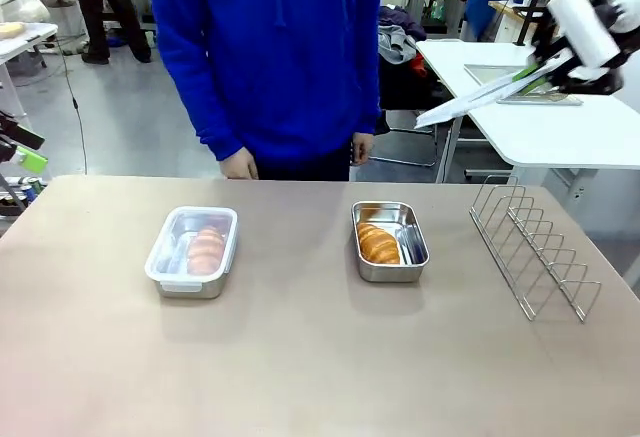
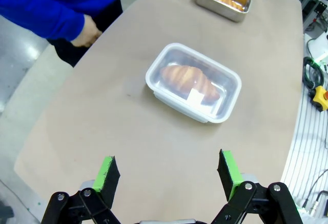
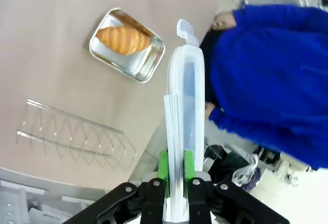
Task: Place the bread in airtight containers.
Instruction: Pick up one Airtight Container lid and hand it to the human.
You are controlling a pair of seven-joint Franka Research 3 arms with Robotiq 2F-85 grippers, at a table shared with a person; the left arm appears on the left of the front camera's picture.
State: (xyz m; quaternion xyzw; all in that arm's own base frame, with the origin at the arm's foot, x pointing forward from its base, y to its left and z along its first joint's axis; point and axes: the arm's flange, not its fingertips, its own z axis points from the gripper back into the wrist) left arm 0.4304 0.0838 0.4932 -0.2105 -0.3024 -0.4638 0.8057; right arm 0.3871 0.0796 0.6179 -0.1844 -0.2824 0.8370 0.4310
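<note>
At the left of the beige table [image 1: 300, 377], a steel tin [image 1: 192, 253] sits closed under its clear clip lid [image 2: 195, 80], one golden-brown croissant roll [image 1: 206, 250] visible through the plastic. The left gripper [image 2: 169, 175] hovers above the table to the left of that tin, its green-padded fingers [image 2: 107, 175] spread wide with nothing between them (the wrist camera looks past them to the lidded tin and, farther off, the open one).

Behind the table's middle stands a person in a blue sweatshirt [image 1: 270, 47], one hand [image 1: 238, 165] hanging at the far edge of the table.

Right of centre, a second steel tin [image 1: 390, 241] lies open on the table, well apart from the first. The second croissant roll [image 1: 377, 244] rests inside it, against the left wall as the front camera sees it.

Farther right, an empty wire rack [image 1: 533, 247] stands on the table, apart from the open tin.

At the upper right, raised well above the table, the right gripper [image 3: 175, 170] pinches a second clear lid [image 3: 183, 131] edge-on between its green pads [image 3: 163, 165]. In the front view the lid [image 1: 480, 97] slants down to the left from the gripper [image 1: 560, 62], over the gap between this table and a white one [image 1: 560, 127] behind.
</note>
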